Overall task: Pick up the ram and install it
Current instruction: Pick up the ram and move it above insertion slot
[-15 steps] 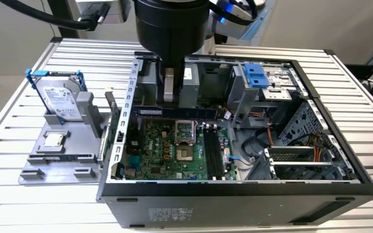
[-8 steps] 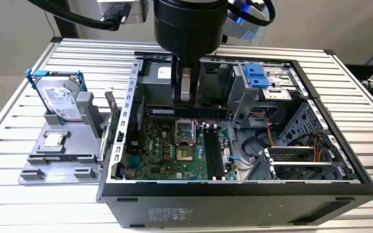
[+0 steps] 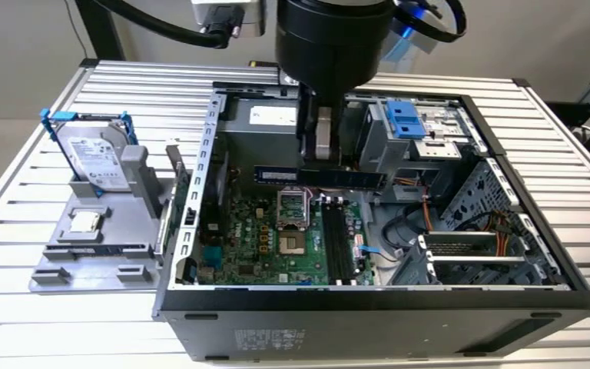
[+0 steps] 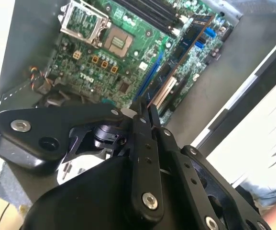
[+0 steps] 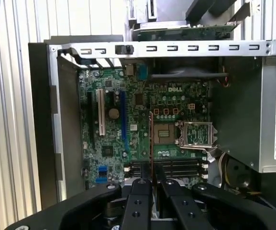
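Note:
My gripper (image 3: 319, 157) hangs inside the open computer case (image 3: 377, 304), shut on the ram (image 3: 321, 176). The ram is a long dark stick with small chips, held level above the green motherboard (image 3: 264, 250). It is well above the black memory slots (image 3: 336, 240) and lies crosswise to them. In the second wrist view the ram (image 4: 183, 48) sticks out past the gripper (image 4: 145, 111) over the board. In the first wrist view the ram (image 5: 151, 143) appears edge-on as a thin line rising from the gripper (image 5: 152, 182), with the slots (image 5: 173, 167) beneath.
The processor socket (image 3: 293, 223) lies beside the slots. A power supply (image 3: 266, 117) and a blue drive cage (image 3: 408, 119) line the case's far side, with cables (image 3: 418, 223) at the exterior view's right. Outside, a grey stand (image 3: 101, 246) holds a hard drive (image 3: 95, 154) and a processor chip (image 3: 85, 221).

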`<state>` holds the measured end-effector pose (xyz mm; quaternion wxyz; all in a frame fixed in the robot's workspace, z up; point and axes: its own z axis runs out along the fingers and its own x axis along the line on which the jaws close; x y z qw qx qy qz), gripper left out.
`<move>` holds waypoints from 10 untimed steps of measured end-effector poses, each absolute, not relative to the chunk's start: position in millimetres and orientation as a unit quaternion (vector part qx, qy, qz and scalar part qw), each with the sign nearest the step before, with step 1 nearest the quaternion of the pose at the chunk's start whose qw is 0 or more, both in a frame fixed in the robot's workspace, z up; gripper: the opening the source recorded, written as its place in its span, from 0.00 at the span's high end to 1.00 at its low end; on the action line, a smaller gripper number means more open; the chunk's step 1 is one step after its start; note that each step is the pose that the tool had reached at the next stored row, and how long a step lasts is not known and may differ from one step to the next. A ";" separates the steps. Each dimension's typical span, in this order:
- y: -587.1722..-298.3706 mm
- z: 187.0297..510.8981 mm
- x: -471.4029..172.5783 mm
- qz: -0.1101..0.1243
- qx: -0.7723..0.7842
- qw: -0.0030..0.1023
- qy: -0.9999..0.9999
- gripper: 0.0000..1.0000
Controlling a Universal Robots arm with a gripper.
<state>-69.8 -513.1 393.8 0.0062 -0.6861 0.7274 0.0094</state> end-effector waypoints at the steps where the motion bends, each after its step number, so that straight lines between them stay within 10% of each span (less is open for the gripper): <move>1: -512.9 393.8 -67.2 0.009 -0.686 0.006 0.728 1.00; 10: -511.7 393.8 -43.3 0.009 -0.682 0.006 0.731 1.00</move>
